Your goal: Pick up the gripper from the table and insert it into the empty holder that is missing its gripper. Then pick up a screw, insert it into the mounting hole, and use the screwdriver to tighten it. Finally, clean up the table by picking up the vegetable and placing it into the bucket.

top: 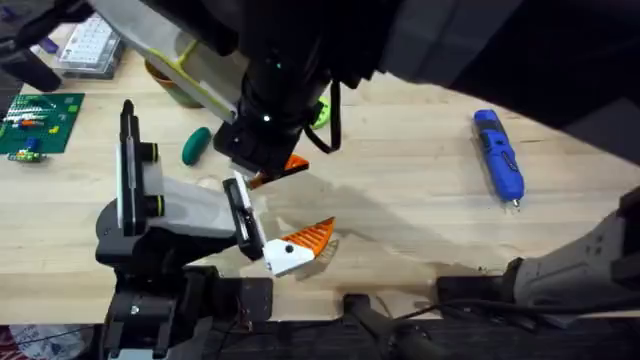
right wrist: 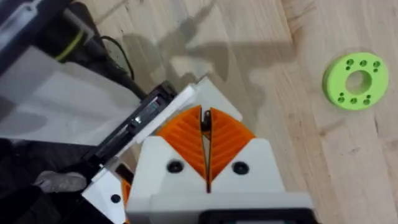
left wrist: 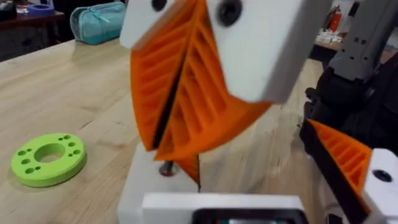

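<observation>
The holder [top: 150,215] stands at the left. At its black jaw end sits my left gripper [top: 285,212], white with orange pads and open. One of its fingers [left wrist: 146,186] is near, the other [left wrist: 345,158] farther off. My right gripper [right wrist: 204,115] points down from the big dark arm, shut on a small dark screw [right wrist: 204,122]. In the left wrist view the screw [left wrist: 166,168] rests on the farther white finger. The blue screwdriver [top: 498,155] lies at the right. The vegetable [top: 196,146] lies beyond the holder. The bucket [top: 160,78] is mostly hidden by the arm.
A lime-green ring [top: 318,112] lies on the table beyond the right gripper. A green brick baseplate [top: 38,122] and a clear parts box [top: 88,45] sit at the far left. Bare wood stretches between the holder and the screwdriver.
</observation>
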`<action>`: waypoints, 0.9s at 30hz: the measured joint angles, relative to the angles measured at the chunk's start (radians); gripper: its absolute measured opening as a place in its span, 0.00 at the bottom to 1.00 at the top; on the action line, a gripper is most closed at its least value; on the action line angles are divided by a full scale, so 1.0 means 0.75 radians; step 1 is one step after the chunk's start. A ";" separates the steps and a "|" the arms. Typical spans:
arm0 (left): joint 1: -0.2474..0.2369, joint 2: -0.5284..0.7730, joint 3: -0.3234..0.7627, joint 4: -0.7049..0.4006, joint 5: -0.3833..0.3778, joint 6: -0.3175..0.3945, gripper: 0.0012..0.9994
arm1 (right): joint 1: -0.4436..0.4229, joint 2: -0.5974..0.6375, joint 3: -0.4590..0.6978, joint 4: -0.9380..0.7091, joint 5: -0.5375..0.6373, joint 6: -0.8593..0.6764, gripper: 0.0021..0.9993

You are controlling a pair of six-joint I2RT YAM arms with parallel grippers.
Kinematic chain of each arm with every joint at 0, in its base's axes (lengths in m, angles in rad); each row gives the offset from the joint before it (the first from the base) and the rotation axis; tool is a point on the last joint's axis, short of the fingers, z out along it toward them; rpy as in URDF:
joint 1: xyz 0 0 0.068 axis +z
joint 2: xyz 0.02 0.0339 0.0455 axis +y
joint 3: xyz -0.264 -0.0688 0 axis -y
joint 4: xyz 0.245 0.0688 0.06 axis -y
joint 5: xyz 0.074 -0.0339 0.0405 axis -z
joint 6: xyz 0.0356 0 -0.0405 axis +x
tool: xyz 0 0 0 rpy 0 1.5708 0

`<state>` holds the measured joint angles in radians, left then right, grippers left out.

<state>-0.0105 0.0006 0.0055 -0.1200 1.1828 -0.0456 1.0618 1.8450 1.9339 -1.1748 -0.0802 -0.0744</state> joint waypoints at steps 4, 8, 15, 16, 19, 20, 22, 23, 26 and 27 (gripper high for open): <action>-0.001 0.000 0.000 0.000 0.000 0.000 0.99 | 0.000 0.000 0.000 0.000 0.016 0.000 0.01; 0.000 0.000 0.000 0.000 0.000 0.000 0.99 | 0.000 0.000 0.000 0.000 0.016 0.000 0.01; 0.000 0.000 0.000 0.000 0.000 0.000 0.99 | 0.000 0.000 -0.004 0.002 0.016 0.000 0.01; 0.000 0.000 0.000 0.000 0.000 0.000 0.99 | 0.000 0.000 -0.009 0.004 0.016 0.000 0.01; 0.000 0.000 0.000 0.000 0.000 0.000 0.99 | 0.000 0.000 -0.040 0.015 0.016 0.000 0.01; 0.000 0.000 0.000 0.000 0.000 -0.003 0.99 | 0.000 0.000 -0.052 0.020 0.016 0.000 0.01; 0.000 -0.001 0.000 0.000 -0.001 -0.009 0.99 | 0.000 0.000 -0.072 0.026 0.016 0.000 0.01; 0.000 0.000 0.000 0.000 -0.001 -0.014 0.99 | 0.000 0.000 -0.080 0.027 0.016 0.000 0.01; 0.000 0.001 0.000 0.000 -0.001 -0.026 0.99 | 0.000 0.000 -0.085 0.033 0.016 0.000 0.01; 0.000 0.001 0.000 0.000 -0.001 -0.028 0.99 | 0.000 0.000 -0.085 0.033 0.016 0.000 0.01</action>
<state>-0.0105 0.0010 0.0055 -0.1201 1.1819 -0.0663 1.0618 1.8450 1.8698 -1.1503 -0.0685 -0.0742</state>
